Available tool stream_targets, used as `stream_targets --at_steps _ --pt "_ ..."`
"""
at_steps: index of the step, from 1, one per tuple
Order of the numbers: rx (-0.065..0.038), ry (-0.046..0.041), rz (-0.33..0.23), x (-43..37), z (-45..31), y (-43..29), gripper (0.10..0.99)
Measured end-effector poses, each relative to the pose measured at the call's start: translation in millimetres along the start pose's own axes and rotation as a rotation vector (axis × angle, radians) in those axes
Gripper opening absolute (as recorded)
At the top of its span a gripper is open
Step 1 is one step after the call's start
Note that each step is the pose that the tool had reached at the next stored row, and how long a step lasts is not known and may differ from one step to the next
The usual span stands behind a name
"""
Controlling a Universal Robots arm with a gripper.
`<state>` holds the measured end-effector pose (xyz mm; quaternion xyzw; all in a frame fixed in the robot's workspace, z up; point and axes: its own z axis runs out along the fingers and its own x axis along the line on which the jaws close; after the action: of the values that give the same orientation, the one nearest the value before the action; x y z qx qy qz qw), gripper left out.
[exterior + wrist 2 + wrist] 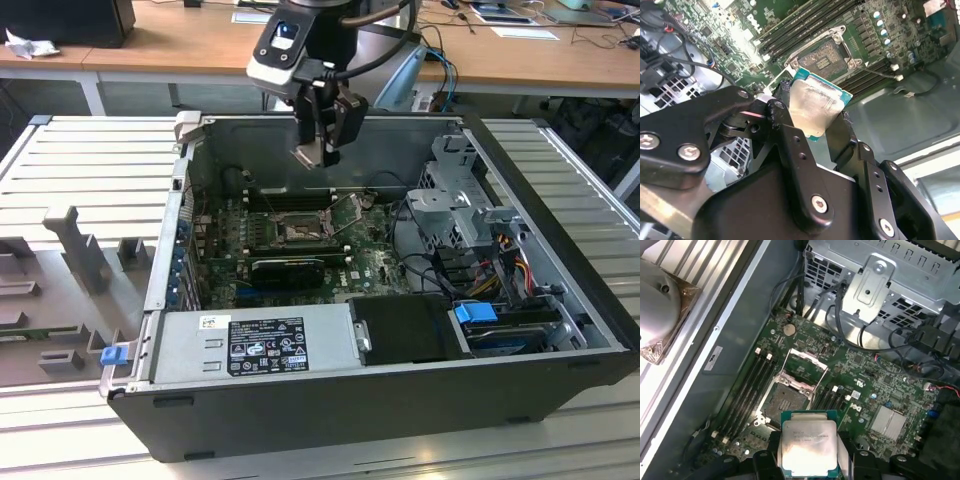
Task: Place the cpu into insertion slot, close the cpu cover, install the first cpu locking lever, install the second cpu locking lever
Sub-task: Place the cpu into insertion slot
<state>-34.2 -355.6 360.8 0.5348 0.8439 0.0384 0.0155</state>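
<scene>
Exterior view: claw grips cpu, tilted, above insertion slot.

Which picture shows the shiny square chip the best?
The first wrist view: the cpu faces the camera, its silvery face showing, held in the gripper. The second wrist view shows it tilted, partly behind a finger. In the exterior view it is a small pale sliver.

Silvery, green-edged cpu, clamped in the tool, hangs above the bare insertion slot; the cpu cover stands flipped open.
</scene>
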Motion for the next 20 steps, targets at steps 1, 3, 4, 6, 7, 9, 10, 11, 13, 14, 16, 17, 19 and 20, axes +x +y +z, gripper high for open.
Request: stream_targets --at_steps 1,3,4,6,7,9,10,11,13,14,16,17,19,20 --pt "0.0 -0.0013 0.016 0.0 0.3 0.0 0.529" --pt "-0.001 -0.0041 0.05 0.0 1.0 -0.1 0.529" --pt "-0.001 -0.0065 0.079 -0.1 1.6 -0.1 0.529" --pt "-0.001 -0.0083 0.102 -0.1 2.1 -0.2 0.529" --pt "-0.002 -0.0095 0.115 -0.1 2.4 -0.2 0.529" --pt "-0.002 -0.0105 0.127 -0.1 2.6 -0.2 0.529" --pt "-0.002 -0.011 0.135 0.0 3.1 -0.2 0.529" --pt "-0.002 -0.0116 0.141 -0.1 3.9 -0.3 0.529" --pt "-0.002 -0.0118 0.143 -0.1 6.3 -0.5 0.529" --pt "-0.002 -0.0117 0.143 -0.2 9.1 -0.7 0.529" --pt "-0.002 -0.0125 0.148 -0.2 14.2 -1.2 0.529" --pt "-0.002 -0.0149 0.169 -0.2 15.3 -1.3 0.529" --pt "-0.003 -0.0177 0.2 -0.3 16.4 -1.4 0.529" --pt "-0.003 -0.0193 0.218 -0.3 17.1 -1.4 0.529"
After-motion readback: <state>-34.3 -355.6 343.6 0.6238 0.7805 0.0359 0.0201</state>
